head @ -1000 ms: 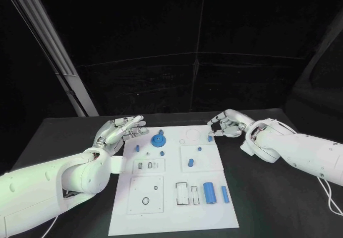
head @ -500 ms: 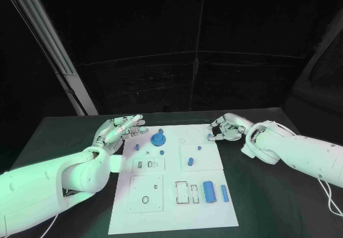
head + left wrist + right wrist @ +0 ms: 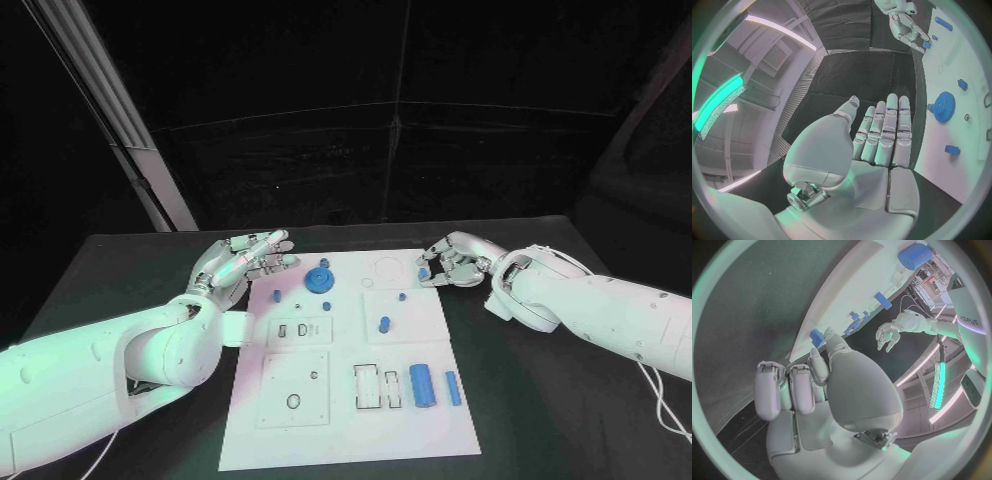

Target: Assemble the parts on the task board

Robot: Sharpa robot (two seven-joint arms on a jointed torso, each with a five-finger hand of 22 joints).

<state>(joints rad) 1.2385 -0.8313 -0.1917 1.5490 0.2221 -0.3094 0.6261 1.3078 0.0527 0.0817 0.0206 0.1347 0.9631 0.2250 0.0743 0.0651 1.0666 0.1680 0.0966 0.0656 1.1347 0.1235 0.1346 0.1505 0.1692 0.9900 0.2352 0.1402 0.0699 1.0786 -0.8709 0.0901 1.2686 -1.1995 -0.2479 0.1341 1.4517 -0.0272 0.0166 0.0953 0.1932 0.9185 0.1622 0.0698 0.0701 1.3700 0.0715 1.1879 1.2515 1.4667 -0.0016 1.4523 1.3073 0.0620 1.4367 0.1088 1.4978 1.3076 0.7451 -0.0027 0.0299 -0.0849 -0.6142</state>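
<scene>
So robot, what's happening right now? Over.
Left hand open, holding nothing, beside the task board. Right hand at the board's far right corner, fingers on a small blue part; grip unclear. Nothing in the way. Over.

One marking is partly legible: dark lettering on the white body in the right wrist view. Its characters cannot be read with certainty.

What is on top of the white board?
On the task board lie small blue parts: a gear near the left hand, a cylinder and a thin bar. The right hand covers part of the far right corner, beside a small piece.
</scene>
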